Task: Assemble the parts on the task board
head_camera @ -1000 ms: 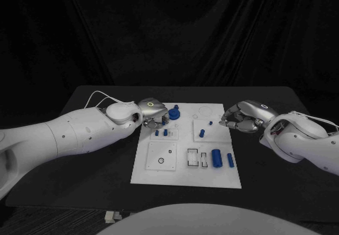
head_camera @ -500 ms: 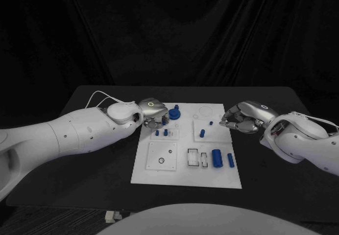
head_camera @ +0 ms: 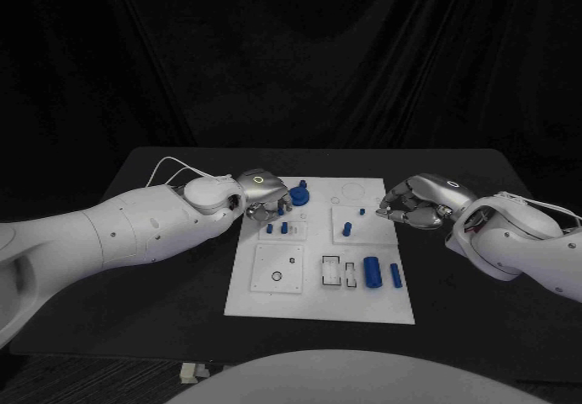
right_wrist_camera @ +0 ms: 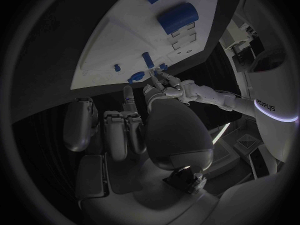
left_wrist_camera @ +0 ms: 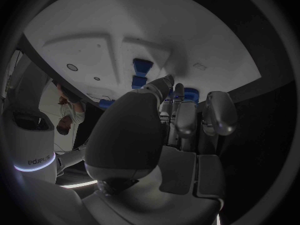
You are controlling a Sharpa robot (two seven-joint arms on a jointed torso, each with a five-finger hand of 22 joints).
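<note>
Task board (head_camera: 318, 295), white, lies in the middle of the black surface (head_camera: 170, 286). Left hand (head_camera: 262, 197) sits over the board's far left corner, fingers curled beside a round blue part (head_camera: 298, 197); whether it grips the part I cannot tell. Right hand (head_camera: 412, 202) hovers off the board's far right edge, fingers curled in, holding nothing. Near the board's right edge lies a thick blue cylinder (head_camera: 373, 273), a thinner blue pin (head_camera: 395, 275) just beside it.
</note>
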